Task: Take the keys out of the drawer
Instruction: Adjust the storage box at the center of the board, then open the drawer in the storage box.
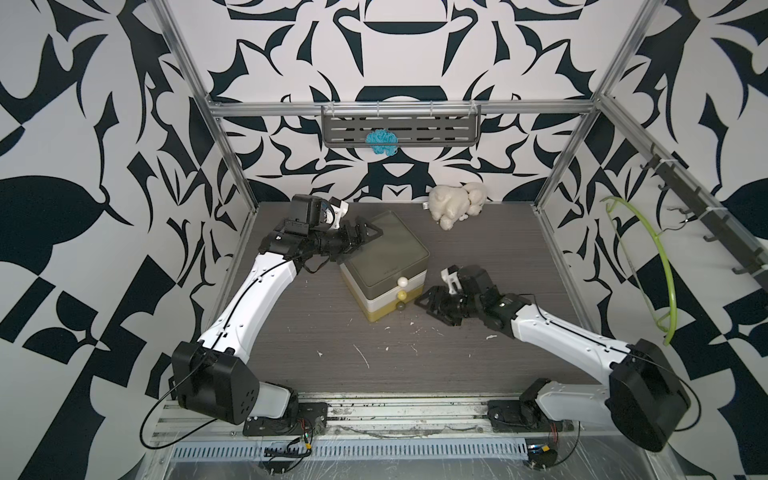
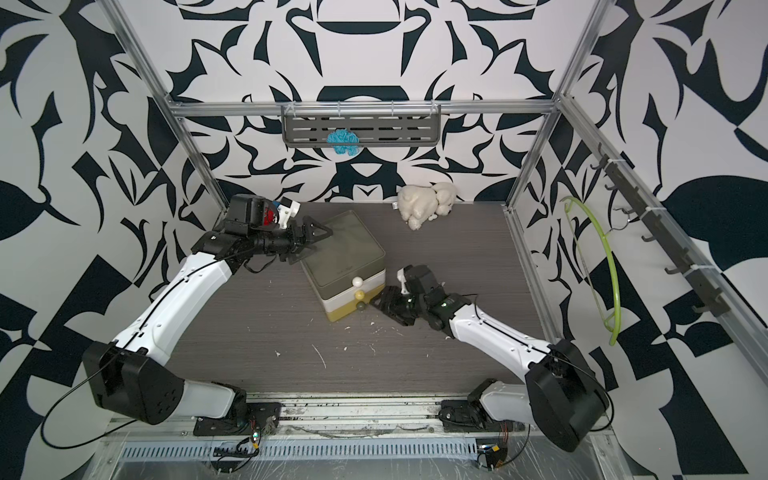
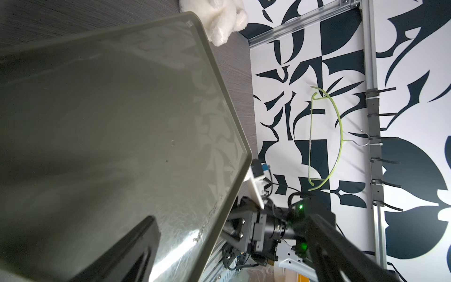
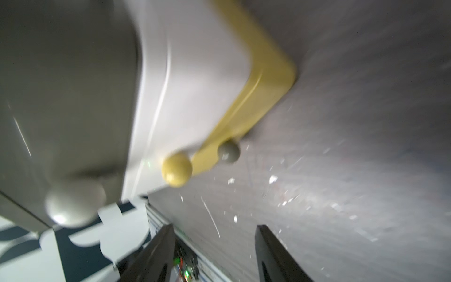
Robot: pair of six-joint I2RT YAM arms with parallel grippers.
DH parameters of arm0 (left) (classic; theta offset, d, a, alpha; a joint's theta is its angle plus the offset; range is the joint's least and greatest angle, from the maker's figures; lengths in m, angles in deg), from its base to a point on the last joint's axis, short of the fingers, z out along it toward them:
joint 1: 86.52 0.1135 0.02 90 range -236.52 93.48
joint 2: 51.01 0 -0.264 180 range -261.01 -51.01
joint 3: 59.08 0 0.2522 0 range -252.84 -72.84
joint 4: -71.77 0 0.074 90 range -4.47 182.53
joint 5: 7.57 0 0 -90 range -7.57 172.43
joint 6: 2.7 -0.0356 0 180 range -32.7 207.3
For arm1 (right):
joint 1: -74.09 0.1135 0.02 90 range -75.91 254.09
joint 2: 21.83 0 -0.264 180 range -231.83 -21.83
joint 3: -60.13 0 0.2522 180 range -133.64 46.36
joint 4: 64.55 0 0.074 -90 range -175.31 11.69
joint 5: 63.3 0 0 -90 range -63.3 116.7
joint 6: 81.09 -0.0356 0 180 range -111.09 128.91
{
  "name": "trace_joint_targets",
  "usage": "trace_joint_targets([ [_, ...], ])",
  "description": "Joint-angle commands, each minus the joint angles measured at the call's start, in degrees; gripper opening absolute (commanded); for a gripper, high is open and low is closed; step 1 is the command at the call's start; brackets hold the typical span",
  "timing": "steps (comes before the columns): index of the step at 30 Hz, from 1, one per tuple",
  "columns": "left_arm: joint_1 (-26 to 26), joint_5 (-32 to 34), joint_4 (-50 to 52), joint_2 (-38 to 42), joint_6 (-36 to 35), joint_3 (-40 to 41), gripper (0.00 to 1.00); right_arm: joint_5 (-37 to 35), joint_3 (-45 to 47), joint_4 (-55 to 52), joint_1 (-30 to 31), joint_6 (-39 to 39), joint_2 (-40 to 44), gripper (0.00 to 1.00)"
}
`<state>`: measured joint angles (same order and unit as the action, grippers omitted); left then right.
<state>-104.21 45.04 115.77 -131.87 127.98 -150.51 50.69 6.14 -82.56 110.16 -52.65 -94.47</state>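
The keys cannot be seen in any view: the small chest (image 1: pixel 384 253) stands on the table (image 1: pixel 415 365) with its three drawers (image 1: pixel 384 302) all pushed in, so what lies inside them is hidden. The right gripper (image 1: pixel 424 306) is low beside the front of the chest, near the yellow knob (image 1: pixel 401 295) and the dark knob (image 1: pixel 400 307), but apart from both. The right wrist view is blurred, yet it shows the two fingers (image 4: pixel 156 254) standing well apart with nothing held between them. The left gripper (image 1: pixel 361 243) is at the back corner of the chest. In the left wrist view one finger (image 3: pixel 131 249) lies over the lid (image 3: pixel 122 122) and is cut off at the picture's edge. The second finger is at the bottom right, far from the first, so this gripper is open wide.
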Motion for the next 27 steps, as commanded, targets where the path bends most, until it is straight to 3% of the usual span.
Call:
trace_joint_targets([
  [1, -0.90, -1.61, -1.74, -0.85, 0.35, -1.02, 0.99, -4.86, 0.63, 8.65, 3.28, -3.66, -1.92, 0.62],
  [15, -1.38, -2.78, -2.91, -2.08, 0.89, 2.60, 0.99, -8.71, -2.22, 27.17, 5.41, -8.88, -15.36, 0.57],
  [27, -1.38, -2.61, -2.47, -2.38, 0.62, 2.24, 0.99, -9.97, 0.93, 30.21, 5.50, -9.98, -12.07, 0.51],
])
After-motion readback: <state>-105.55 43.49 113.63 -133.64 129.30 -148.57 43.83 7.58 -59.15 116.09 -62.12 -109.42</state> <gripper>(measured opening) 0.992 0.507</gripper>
